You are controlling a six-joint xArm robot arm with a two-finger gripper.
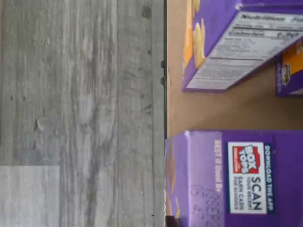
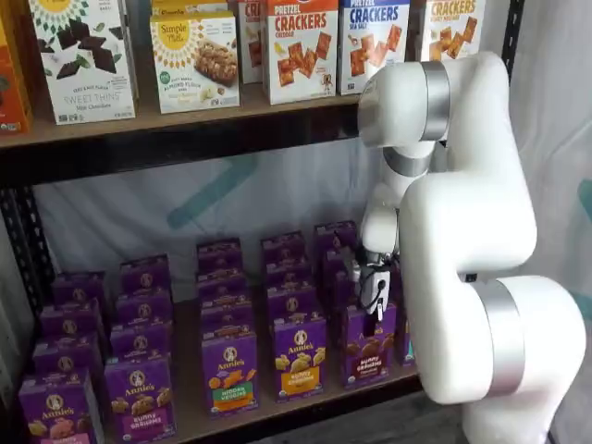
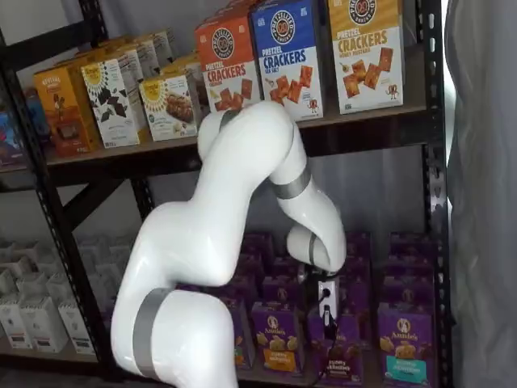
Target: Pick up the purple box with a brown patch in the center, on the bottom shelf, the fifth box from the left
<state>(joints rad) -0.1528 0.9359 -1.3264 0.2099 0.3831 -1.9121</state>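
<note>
In a shelf view we count five purple boxes along the front row of the bottom shelf, one robot arm, and four cracker boxes above.

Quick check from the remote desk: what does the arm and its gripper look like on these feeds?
The arm is glossy white, built of thick rounded segments with silver-grey bands at the joints. The gripper has a small white body with black parts below, and a thin black cable trails beside it. No markings are readable.
</note>
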